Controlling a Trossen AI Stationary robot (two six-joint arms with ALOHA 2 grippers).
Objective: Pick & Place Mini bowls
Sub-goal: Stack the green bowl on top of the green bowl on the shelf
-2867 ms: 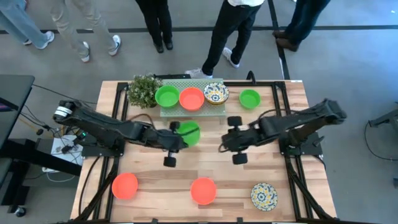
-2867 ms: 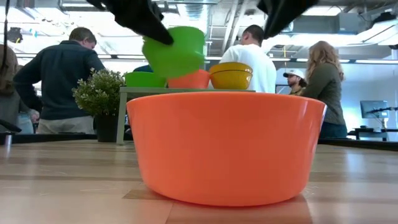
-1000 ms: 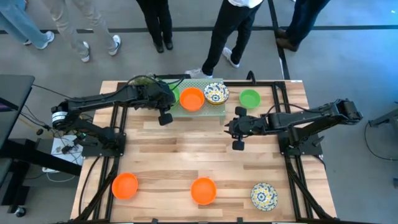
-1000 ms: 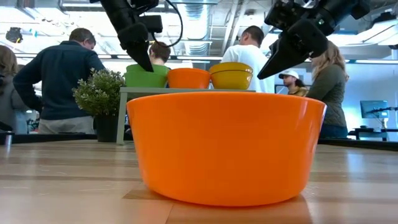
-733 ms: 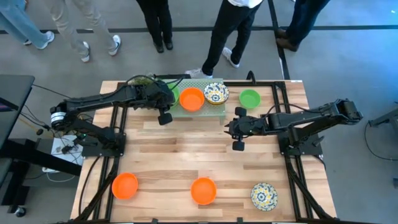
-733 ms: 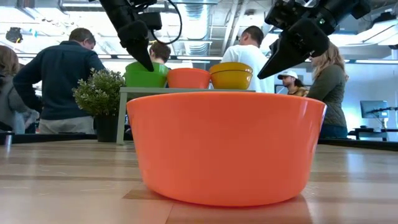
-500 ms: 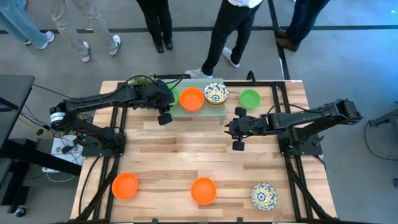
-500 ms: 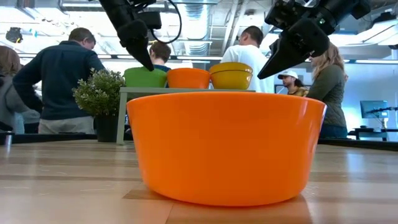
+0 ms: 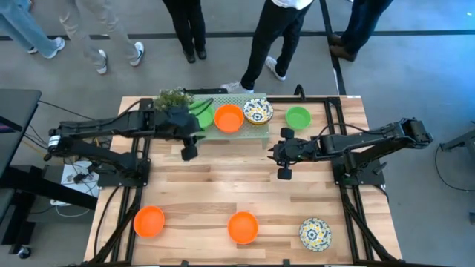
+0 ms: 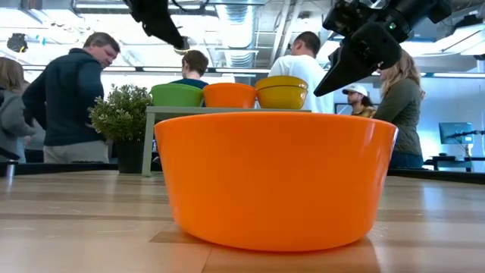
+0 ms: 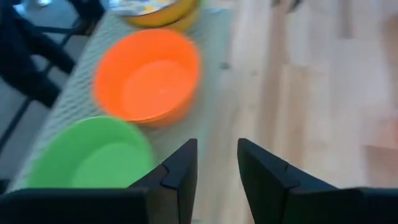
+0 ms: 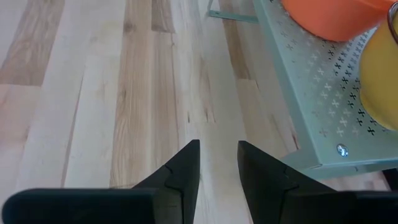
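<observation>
Mini bowls, some nested, stand in a row on the pale green stand [image 9: 245, 126] at the table's far side: green, orange and floral. My left gripper [image 9: 191, 138] is open and empty, raised above the wood just near the green bowls [image 11: 87, 155]. My right gripper [image 9: 272, 153] is open and empty, in the air near the stand's right end [image 12: 311, 93]. Another green bowl [image 9: 297, 117] sits on the table right of the stand. Two orange bowls [image 9: 149, 221] [image 9: 243, 227] and a floral one [image 9: 315, 233] sit along the near edge.
A small bushy plant [image 9: 172, 100] stands at the stand's left end, beside my left arm. Bare wood lies between the stand and the near row of bowls. People stand beyond the far edge. In the low view the near orange bowl [image 10: 276, 178] fills the foreground.
My left gripper has come away from the green bowl on the stand, rising and drawing back toward the table's near-left. The green bowl has settled inside the other green one on the stand beside the orange one.
</observation>
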